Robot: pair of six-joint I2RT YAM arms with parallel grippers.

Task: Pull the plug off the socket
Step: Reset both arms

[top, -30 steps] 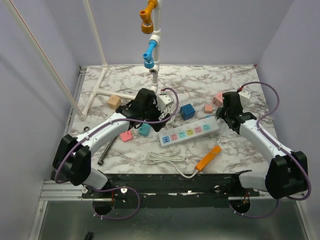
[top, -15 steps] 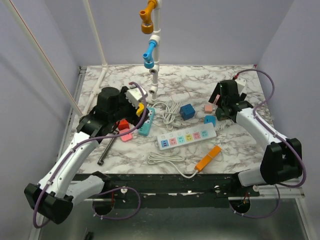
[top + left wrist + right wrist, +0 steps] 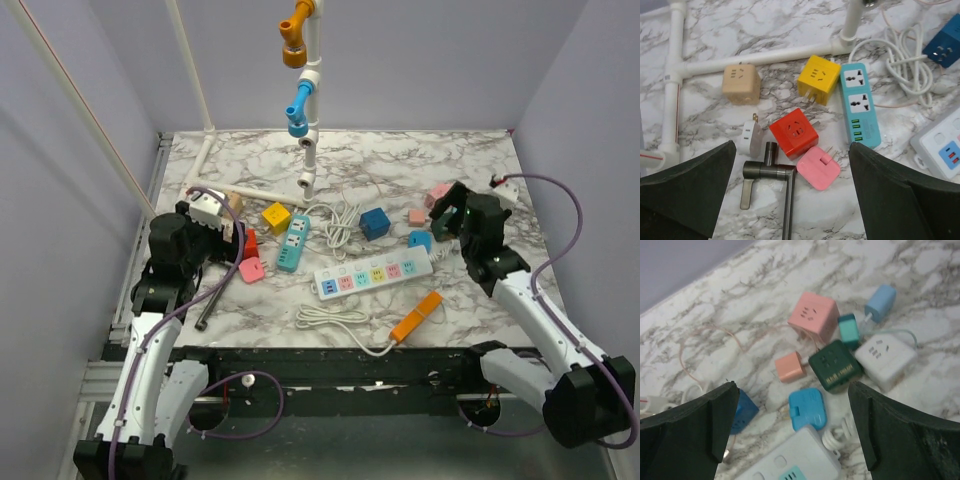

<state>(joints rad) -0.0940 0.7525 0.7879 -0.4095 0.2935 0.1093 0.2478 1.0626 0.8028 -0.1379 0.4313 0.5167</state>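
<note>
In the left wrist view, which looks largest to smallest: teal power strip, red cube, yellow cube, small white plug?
1. teal power strip
2. red cube and yellow cube, about alike; I would not rank them
3. small white plug

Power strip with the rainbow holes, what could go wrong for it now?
The small blue plug lies loose, close beside the end of the power strip. A careless swing of the open right pincer might knock it or shove the strip.
The strip's white cord lies at its right end, so a passing pincer could snag it.
The open left pincer hangs over crowded cubes, like the red cube, and could bump them.
</note>
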